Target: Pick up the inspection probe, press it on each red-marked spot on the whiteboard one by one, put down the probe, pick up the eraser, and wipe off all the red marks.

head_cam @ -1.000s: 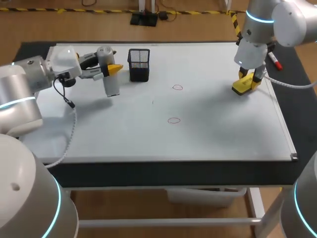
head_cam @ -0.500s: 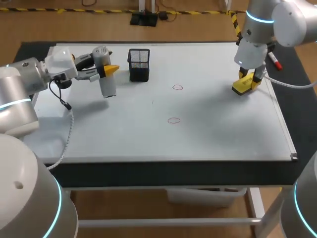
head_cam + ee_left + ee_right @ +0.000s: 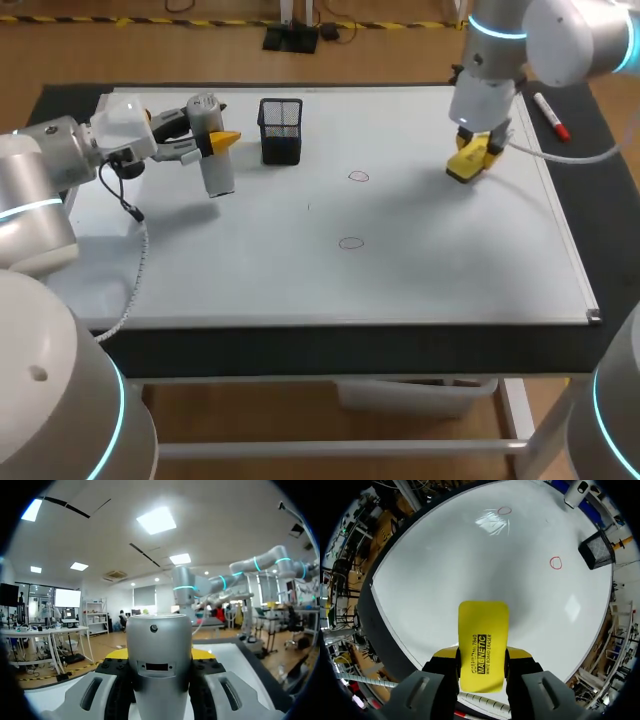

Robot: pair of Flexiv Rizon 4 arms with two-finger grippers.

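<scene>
- Our right gripper (image 3: 482, 656) is clenched on the yellow eraser (image 3: 483, 625), one finger on each long side. The eraser sticks out ahead of the fingers, so the grasp looks firm and straight.
- The eraser hangs over the far right part of the whiteboard (image 3: 450, 270). By its shadow we judge it is lifted off the surface, but we cannot be sure.
- The step in hand, as we judge it, is to carry the eraser to the red marks and wipe them.
- Two small red rings are left: one (image 3: 358, 177) near the black mesh holder (image 3: 281, 131), the other (image 3: 351, 242) closer to the board's near edge. Both are well apart from the eraser.
- To do it well, we should set the eraser's face flat on the board — not on an edge. We should press evenly and pass over the whole ring, not only its middle.
- The ring by the holder comes first on the way, and the stroke should stop before the holder.
- Our left gripper (image 3: 212, 136) is closed around the silver probe (image 3: 159, 640), beside the holder at the board's left. It is outside the wiping path.
- A red marker (image 3: 551, 117) lies off the board's right edge and needs no attention.
</scene>
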